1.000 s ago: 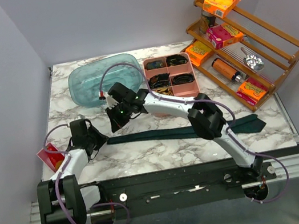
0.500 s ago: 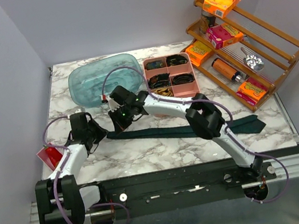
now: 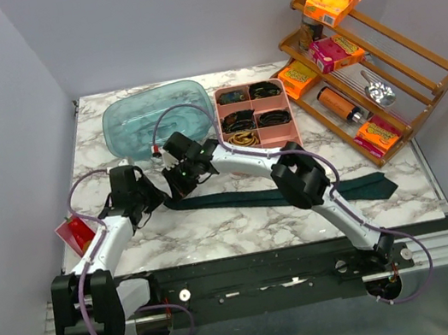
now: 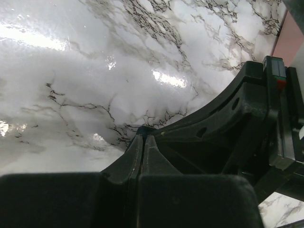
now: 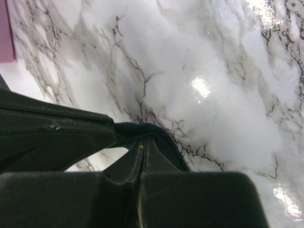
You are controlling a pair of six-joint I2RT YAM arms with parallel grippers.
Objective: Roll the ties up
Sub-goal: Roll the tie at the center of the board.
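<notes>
Looking at the near side first: both arms meet at the narrow end of the long dark teal-green fabric necktie (image 3: pixel 247 200). It lies flat on the glossy white marble-look tabletop (image 3: pixel 218 231) and runs off to the right of both grippers, with its wide pointed tip well away from them.

The right gripper (image 5: pixel 142 140) is clamped on a little fold of that narrow end. In its wrist view you can see teal cloth bunched right at the fingertips. The left gripper (image 4: pixel 142 138) is pinched closed too, just beside the right one. I can't tell whether any fabric is actually between its jaws.

Handling-wise, my guess is it's light, floppy and a bit slick on that shiny marble, so it'll slide around and uncoil the moment it's let go. There's no stiffness to push against either. I'd take hold at the thin end, edge-on, and keep a pinch on the core while the roll builds toward the wide tip.

Beyond the grippers sits a pink plastic compartment tray (image 3: pixel 275 138) with small coiled cables (image 3: pixel 239 119) in it.
</notes>
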